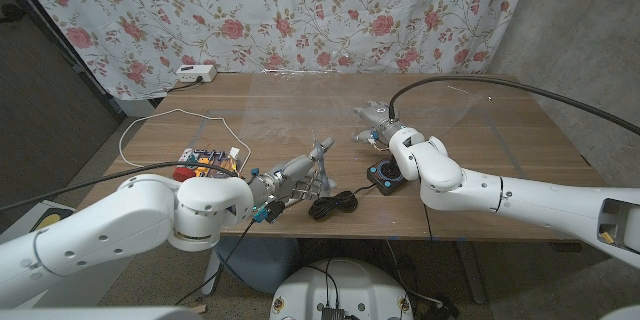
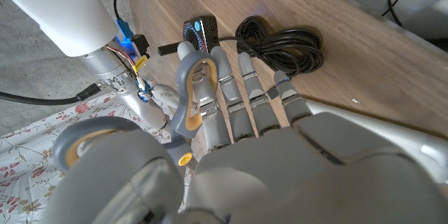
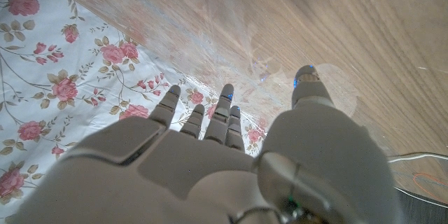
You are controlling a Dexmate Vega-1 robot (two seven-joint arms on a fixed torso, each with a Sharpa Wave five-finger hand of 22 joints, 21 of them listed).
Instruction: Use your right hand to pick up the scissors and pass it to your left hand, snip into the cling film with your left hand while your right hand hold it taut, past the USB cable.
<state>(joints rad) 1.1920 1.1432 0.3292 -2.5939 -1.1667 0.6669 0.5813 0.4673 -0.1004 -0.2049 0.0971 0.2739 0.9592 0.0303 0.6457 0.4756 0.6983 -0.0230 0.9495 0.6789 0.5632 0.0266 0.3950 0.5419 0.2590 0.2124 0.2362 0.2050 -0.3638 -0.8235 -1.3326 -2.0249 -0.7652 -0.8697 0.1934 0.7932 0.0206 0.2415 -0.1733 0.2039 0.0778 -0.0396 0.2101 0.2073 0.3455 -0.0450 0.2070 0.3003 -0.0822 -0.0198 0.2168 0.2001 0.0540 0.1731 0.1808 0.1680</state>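
Note:
My left hand [image 1: 288,182] grips the scissors [image 1: 318,156] near the table's front edge, with the blades pointing up and away from me. In the left wrist view the grey handle loop with a yellow lining [image 2: 190,92] sits against my fingers [image 2: 241,98]. The cling film [image 1: 290,110] is a clear, faintly creased sheet on the wooden table [image 1: 500,130]. My right hand [image 1: 375,126] is at the film's right edge with its fingers spread. Its fingertips [image 3: 225,99] reach over the wrinkled film [image 3: 273,66]; whether they press it is unclear. The black coiled USB cable [image 1: 335,203] lies just right of my left hand.
A small black device [image 1: 385,175] with a lit dot sits between the cable coil [image 2: 283,42] and my right forearm. A colourful circuit board [image 1: 205,163] and a white wire [image 1: 165,118] lie at the left. A white power strip [image 1: 195,74] is at the far edge by the floral curtain.

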